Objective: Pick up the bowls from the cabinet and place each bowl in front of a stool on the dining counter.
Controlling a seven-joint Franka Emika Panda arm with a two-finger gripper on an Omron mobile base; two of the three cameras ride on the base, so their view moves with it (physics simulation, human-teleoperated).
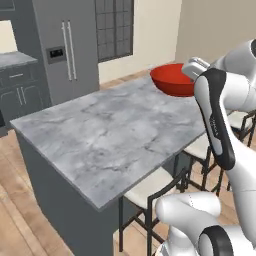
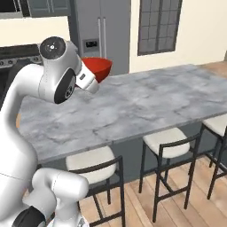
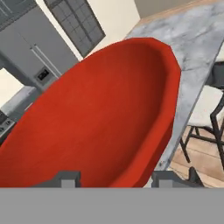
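While the arm reaches out over the stool side of the dining counter [image 1: 105, 135], the red bowl [image 1: 172, 79] sits in the gripper [image 3: 113, 177], the jaws pinching its rim with one finger tip [image 3: 65, 178] on each side of the wall, as the hand view shows. Bowl is tilted in that view, glossy inside facing the camera, near rim between the tips. From the left base view the bowl hangs over the far right part of the tabletop, near the long edge away from the stools; cannot tell whether its base touches the marble or floats just above. From the right base view the bowl is partly hidden behind the white wrist, over the far left end of the tabletop. Rest of the marble top is bare grey-white veining. Stools [image 2: 169, 142] with pale seats and dark frames stand along the near long edge, tucked partly under the overhang. Grey fridge [image 1: 67, 47] with two vertical handles stands beyond the far edge, a dark gridded window [image 2: 158, 24] beside it on the cream wall. Wood plank floor [image 2: 177, 206] below.
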